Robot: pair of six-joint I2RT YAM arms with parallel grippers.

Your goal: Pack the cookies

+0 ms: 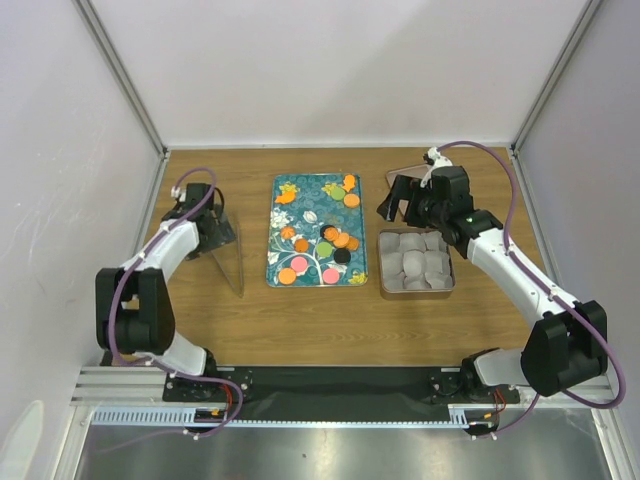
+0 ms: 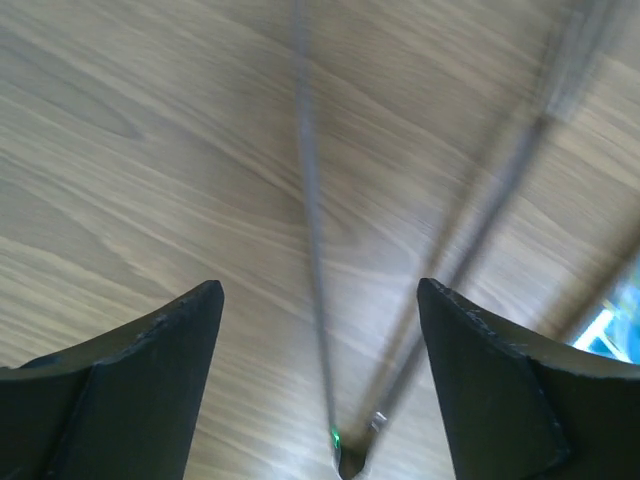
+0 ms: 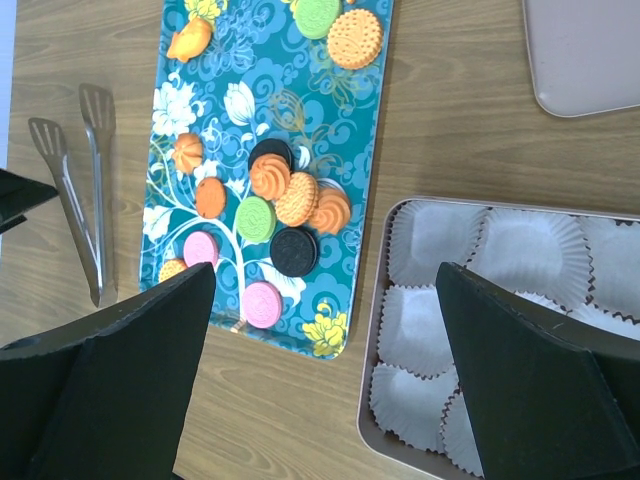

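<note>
Orange, pink, black and green round cookies lie on the teal floral tray. Left gripper, released, straddles the steel tongs at the tray's 9 o'clock. Right gripper, also released, hovers by the square metal tin at 3 o'clock.

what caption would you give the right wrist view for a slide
Right wrist view: open right gripper over the teal tray of cookies, paper-cup tin alongside, tongs on the tray's other side

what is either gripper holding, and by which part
Nothing. The left gripper is open astride the tongs, not touching them; the right gripper is open and empty.
</note>
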